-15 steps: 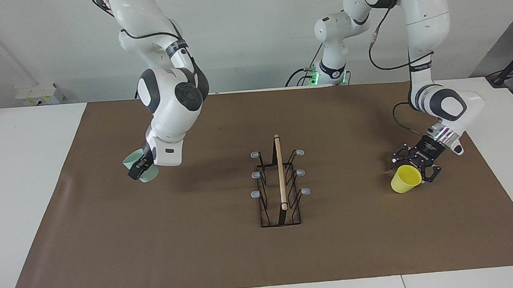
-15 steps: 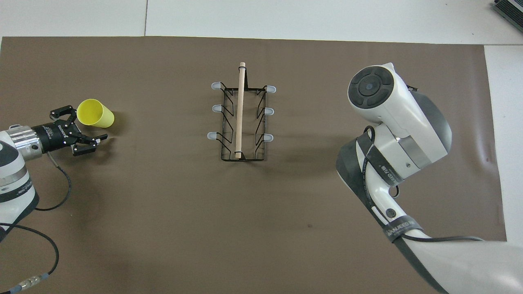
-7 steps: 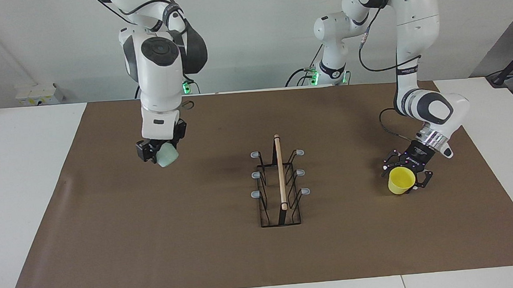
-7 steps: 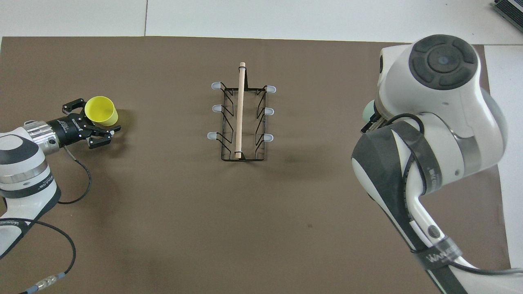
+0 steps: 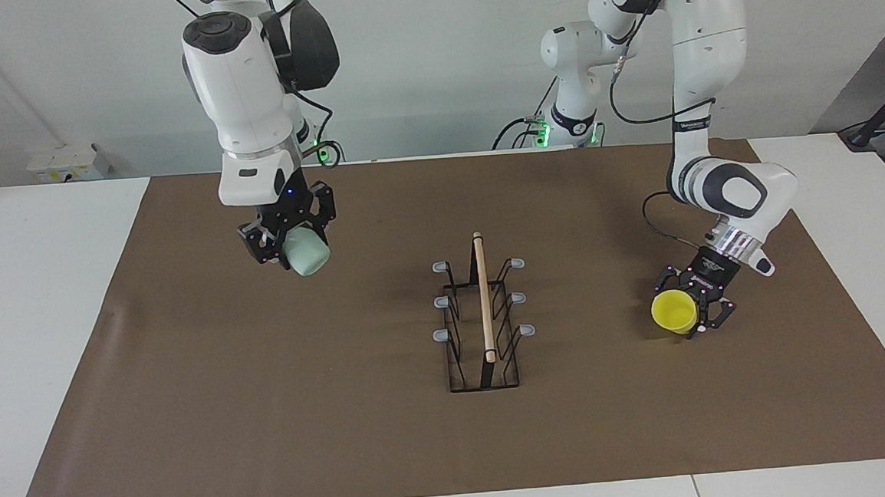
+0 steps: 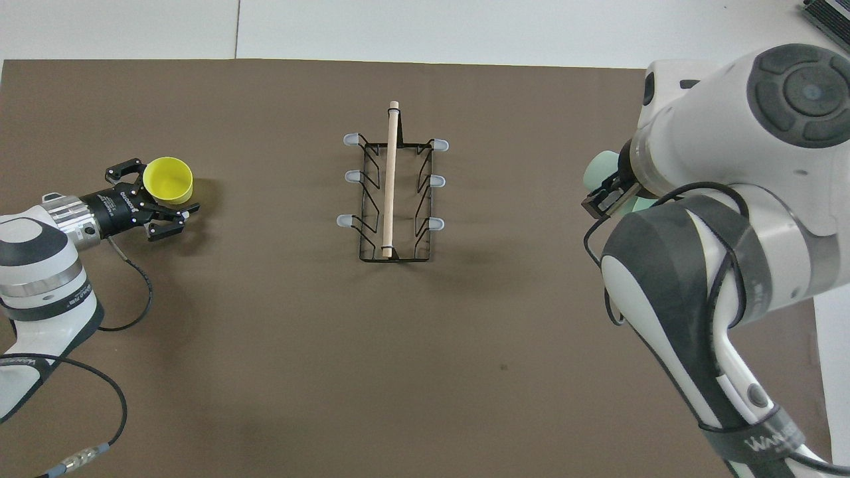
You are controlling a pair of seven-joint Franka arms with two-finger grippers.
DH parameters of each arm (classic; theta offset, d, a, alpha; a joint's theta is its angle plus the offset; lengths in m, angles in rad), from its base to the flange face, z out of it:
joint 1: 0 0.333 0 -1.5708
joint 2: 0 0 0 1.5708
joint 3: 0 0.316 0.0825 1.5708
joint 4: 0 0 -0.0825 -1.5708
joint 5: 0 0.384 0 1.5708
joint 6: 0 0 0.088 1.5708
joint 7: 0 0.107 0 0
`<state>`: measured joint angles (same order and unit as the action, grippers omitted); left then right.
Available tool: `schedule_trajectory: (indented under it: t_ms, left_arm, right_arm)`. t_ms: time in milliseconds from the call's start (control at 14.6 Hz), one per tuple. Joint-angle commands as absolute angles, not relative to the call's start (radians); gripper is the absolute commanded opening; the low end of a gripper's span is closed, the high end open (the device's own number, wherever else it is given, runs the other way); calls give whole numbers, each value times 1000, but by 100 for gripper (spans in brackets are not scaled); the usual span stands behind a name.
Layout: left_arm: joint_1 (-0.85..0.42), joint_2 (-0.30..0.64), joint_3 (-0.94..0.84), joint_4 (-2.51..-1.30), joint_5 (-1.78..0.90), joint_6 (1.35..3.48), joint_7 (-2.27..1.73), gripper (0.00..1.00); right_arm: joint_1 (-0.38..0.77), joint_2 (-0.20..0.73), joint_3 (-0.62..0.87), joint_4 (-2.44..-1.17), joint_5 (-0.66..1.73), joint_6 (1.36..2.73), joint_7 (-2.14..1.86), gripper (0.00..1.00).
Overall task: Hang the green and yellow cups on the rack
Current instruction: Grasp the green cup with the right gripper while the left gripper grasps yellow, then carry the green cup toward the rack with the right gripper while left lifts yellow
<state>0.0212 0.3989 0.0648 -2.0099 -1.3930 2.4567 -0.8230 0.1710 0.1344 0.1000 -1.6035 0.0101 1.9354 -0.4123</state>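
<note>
Cups are both gripped, well apart from the rack (image 5: 483, 315): green cup (image 5: 307, 251) in the raised right end effector (image 5: 286, 243), yellow cup (image 5: 674, 310) in the left end effector (image 5: 698, 311) low over the bench (image 5: 268, 413). Either could slip or miss its peg.

Rack (image 5: 482, 315) mid-mat (image 5: 268, 413), between two claw-held cups.

strap (image 6: 764, 443) on right arm (image 6: 704, 279) reads "wan..."; rest illegible.
</note>
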Motion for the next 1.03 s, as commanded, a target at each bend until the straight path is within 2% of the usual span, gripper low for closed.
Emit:
schedule_trajectory:
  t_ms: [0,274,548,960]
  left_arm:
    - [-2,361,78,-2036,-1417,2485,-784,0]
    - [12,313,86,-1997,-1402,2494,-788,0]
    - [23,273,94,-1962,-1177,2491,-795,0]
    - [17,235,110,-1907,-853,2479,-793,0]
  right_arm:
    - [158,72,107,-1683,113,2025,-402,0]
    - [155,28,107,-1732,239,2106,-402,0]
    - [167,-52,107,-1914,403,2333,-405,0]
    - [213,-100,109,-2026,725,2558,-446,0]
